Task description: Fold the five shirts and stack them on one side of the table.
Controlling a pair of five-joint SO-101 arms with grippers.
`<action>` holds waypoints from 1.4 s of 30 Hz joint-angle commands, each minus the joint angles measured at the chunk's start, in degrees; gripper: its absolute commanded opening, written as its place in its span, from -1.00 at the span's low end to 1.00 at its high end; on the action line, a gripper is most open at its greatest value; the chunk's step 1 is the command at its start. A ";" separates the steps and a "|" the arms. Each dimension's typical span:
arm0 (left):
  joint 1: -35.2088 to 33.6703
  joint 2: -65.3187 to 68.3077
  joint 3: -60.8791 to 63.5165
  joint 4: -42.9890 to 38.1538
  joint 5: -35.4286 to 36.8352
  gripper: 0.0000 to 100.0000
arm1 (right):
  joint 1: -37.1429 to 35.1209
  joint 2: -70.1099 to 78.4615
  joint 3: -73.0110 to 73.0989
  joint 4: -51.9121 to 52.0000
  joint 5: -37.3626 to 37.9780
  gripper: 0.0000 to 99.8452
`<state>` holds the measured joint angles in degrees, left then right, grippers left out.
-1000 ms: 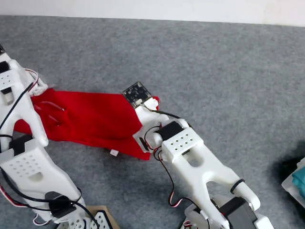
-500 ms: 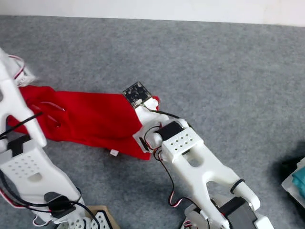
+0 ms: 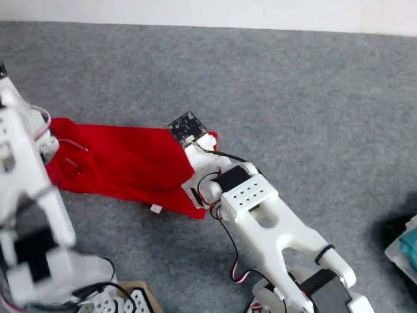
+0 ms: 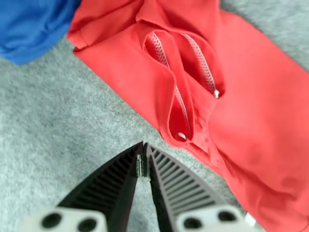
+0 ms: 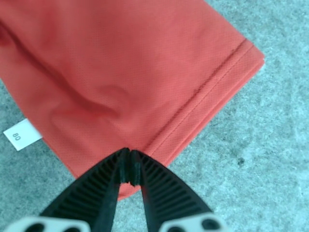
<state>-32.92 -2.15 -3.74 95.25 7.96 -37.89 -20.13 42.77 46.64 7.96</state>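
While my right pincer (image 5: 129,170) hovers shut over the red shirt (image 5: 120,72), my left pincer (image 4: 144,162) is closed, empty. I'd pinch the collar (image 4: 161,89) squarely.

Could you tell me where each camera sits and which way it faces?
High view: fixed above the table, looking down on the red shirt; left arm and right arm show.
Left wrist view: on the left arm, looking down past the shut left gripper at the shirt's collar and blue cloth.
Right wrist view: on the right arm, looking down past the shut right gripper at the shirt's hem and white tag.
High and right wrist views share the tag.
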 commanded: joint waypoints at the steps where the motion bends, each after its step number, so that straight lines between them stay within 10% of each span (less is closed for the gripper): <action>1: 2.07 -18.15 22.29 -11.78 -2.90 -0.99 | 0.57 -0.84 -0.48 -0.92 -0.18 -0.99; 15: 5.67 -7.43 33.27 -30.59 -3.78 -0.99 | 0.57 -0.84 -0.48 -0.84 -0.18 -0.99; 42: 10.59 5.85 24.13 -38.68 1.23 -0.99 | 3.74 -0.92 -1.01 -0.92 -6.07 -0.89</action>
<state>-23.08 10.51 21.32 56.84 8.92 -36.92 -20.13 42.77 46.64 6.81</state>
